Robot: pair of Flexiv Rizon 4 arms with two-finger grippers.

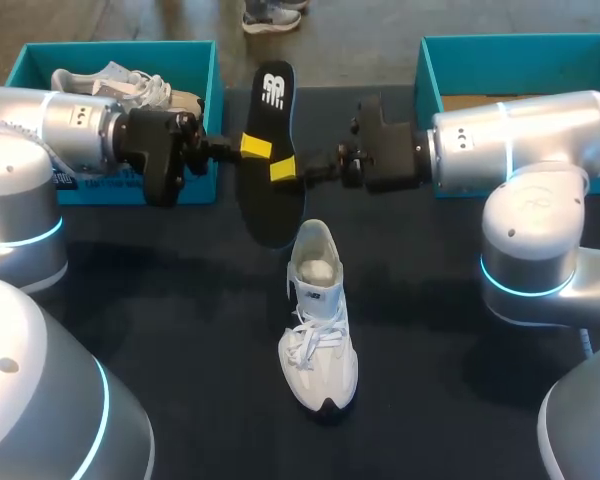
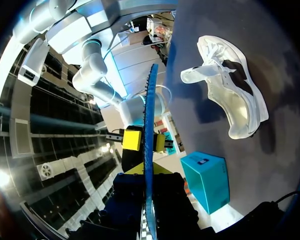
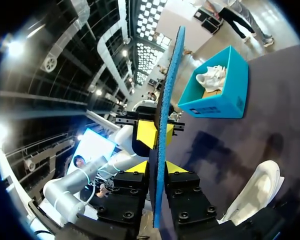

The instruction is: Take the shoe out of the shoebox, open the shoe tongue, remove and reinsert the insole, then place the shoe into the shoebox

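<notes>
Left tool (image 1: 252,148) and right tool (image 1: 285,170) both pinch the insole (image 1: 270,100) over the shoe (image 1: 318,330). The insole seems light and floppy, so grip its flat faces near mid-length.

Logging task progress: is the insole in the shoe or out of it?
Out. The left pincer and right pincer both grip the black insole in the air; the white shoe sits apart on the table.

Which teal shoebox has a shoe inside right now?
The left shoebox: a white shoe lies in it. The right shoebox shows only bare cardboard.
</notes>
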